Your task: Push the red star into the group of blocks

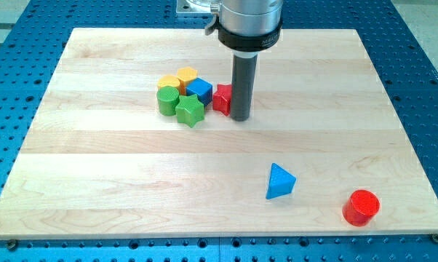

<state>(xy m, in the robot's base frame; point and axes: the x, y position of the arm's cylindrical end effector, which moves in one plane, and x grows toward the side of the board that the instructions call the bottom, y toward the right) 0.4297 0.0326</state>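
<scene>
- We see a pale wooden board (132, 189) with visible grain bands, resting on a blue perforated table (423, 73) whose holes run in a regular grid around all sides.
- Our rod (241, 84) hangs from a wide metal collar at the view's top; my tip (240, 118) sits on the board right against the red star's right side.
- We have no jaws to report: the arm ends in this plain rod.
- The red star (221, 99) lies at the right edge of the cluster, seemingly touching the blue cube (199, 89), though the rod hides part of it.
- The cluster also holds a yellow block (187, 76), a second yellow block (168, 82), a green cylinder (167, 100) and a green star (190, 110), packed close together.
- Well apart, toward the view's bottom right, lie a blue triangular block (279, 181) and a red cylinder (361, 207).
</scene>
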